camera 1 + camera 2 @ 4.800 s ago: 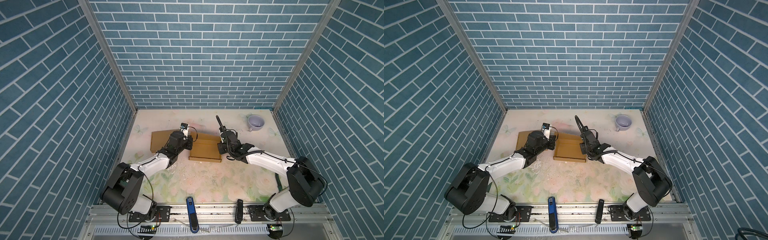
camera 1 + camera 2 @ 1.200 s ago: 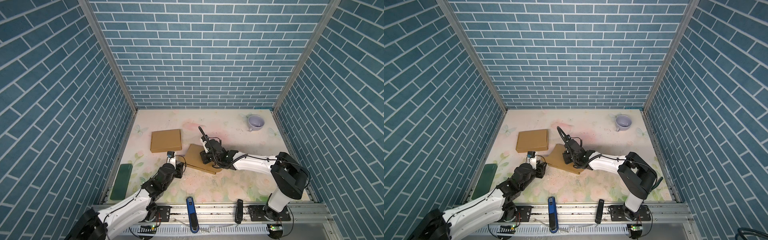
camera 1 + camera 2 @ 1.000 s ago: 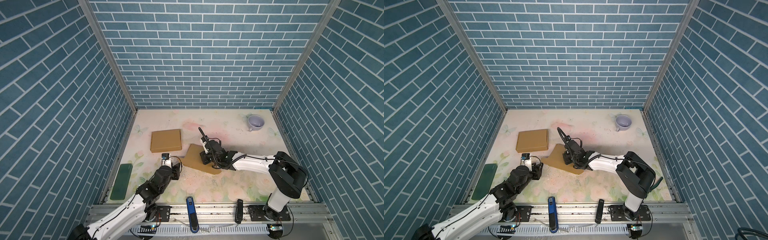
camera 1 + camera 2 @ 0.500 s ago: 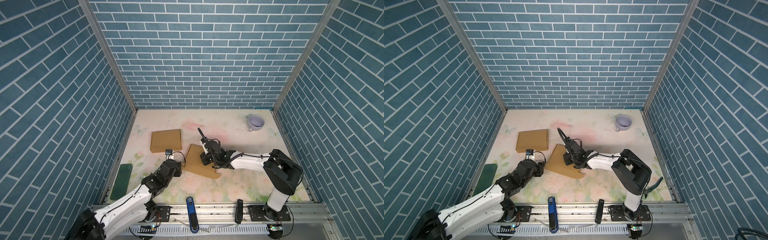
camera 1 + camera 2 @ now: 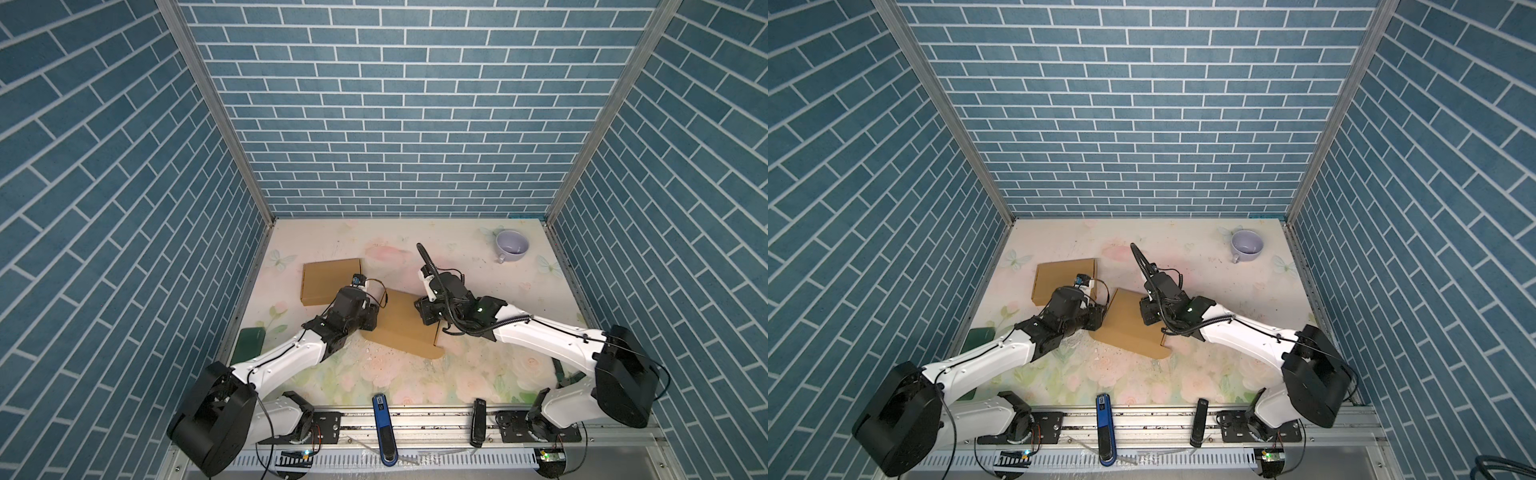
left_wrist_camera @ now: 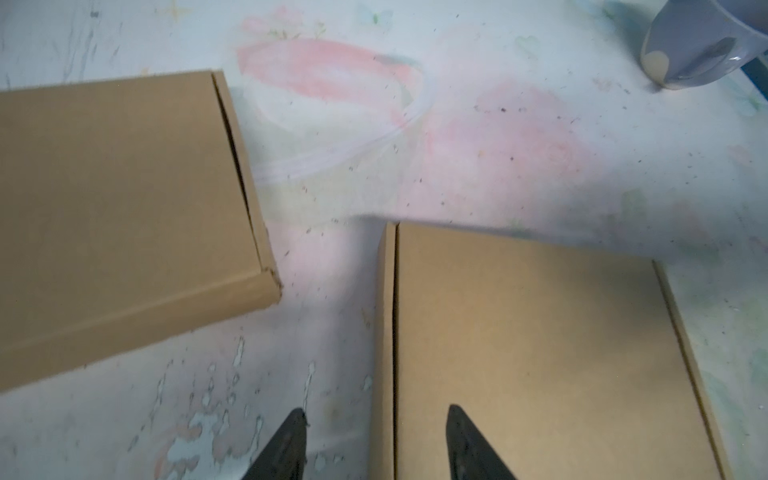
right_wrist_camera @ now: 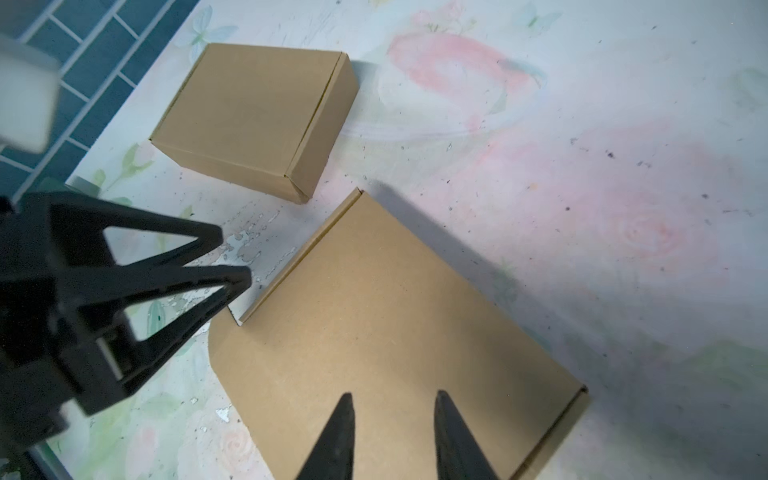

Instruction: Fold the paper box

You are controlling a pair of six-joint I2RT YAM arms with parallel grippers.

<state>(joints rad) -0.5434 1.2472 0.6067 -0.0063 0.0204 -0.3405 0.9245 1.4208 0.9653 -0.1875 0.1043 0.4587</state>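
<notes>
Two grippers flank the paper box (image 5: 400,329) lying central in both top views, left gripper (image 5: 372,314) at its 9 o'clock, right gripper (image 5: 424,312) at 2; left wrist view: jaws half open astride a side flap (image 6: 384,332); right wrist view: jaws parted above the panel (image 7: 395,307), both empty, over what is likely light, stiff card, best pinched at a flap.

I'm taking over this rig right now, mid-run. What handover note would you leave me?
Left gripper: jaws open, straddling the left edge of the middle box, holding nothing.
Right gripper: jaws open above that box, holding nothing.
Done: one closed box sits at the back left.
Left: the middle box's rounded flap lies out flat; it likely needs tucking in.
</notes>
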